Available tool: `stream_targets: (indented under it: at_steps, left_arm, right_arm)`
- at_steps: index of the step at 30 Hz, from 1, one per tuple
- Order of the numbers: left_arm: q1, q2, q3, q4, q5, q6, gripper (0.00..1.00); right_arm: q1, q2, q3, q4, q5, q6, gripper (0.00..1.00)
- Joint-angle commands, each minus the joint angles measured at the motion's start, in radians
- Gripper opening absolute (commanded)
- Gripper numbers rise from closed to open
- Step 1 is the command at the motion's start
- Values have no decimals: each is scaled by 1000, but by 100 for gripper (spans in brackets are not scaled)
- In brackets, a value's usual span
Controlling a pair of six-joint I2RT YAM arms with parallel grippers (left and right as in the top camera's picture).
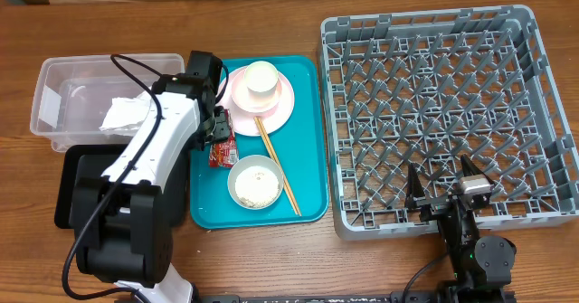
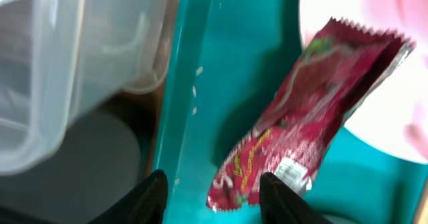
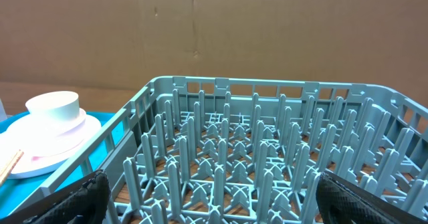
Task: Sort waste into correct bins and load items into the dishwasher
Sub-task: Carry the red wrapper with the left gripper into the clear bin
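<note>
Two bins sit at the far left of the overhead view: the clear tub (image 1: 90, 95), holding a crumpled white napkin (image 1: 122, 113), and at its 6 o'clock the black tray (image 1: 65, 190), partly under the left arm. The left gripper (image 2: 210, 197) hangs over the left edge of the teal tray (image 1: 308, 208), its fingers (image 2: 144, 200) parted and clamping nothing. The red wrapper (image 2: 301, 117) lies on the teal tray, its lower end between the fingertips. It sits hard by the fingertip at 3 o'clock and well off the other; contact cannot be told. Its top end points to 1 o'clock, over the rim of the pink plate (image 1: 282, 106). A few rice grains (image 2: 195, 90) dot the tray at the wrapper's 9 o'clock. The cream cup (image 1: 261, 77) stands on the plate. At the plate's 6 o'clock lie the chopsticks (image 1: 276, 163), with the pale bowl (image 1: 255, 181) beside them. Further right is the grey rack (image 1: 434, 113). The right gripper (image 1: 443, 190) hovers at the rack's 6 o'clock edge, fingers (image 3: 87, 197) spread wide, holding nothing.
</note>
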Motion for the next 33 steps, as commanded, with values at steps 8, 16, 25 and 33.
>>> stream_targets:
  at_steps: [8,16,25,33]
  left_arm:
    - [-9,9,-82,101,3,64,41]
    - [-17,9,-156,192,39,87,41]
    - [-17,9,-239,302,42,87,40]
    - [-17,9,-266,330,68,87,31]
  right_arm:
    - [-4,-10,-11,5,-6,-4,100]
    - [-4,-10,-11,5,-6,-4,100]
    - [-4,-10,-11,5,-6,-4,100]
    - [-4,-10,-11,5,-6,-4,100]
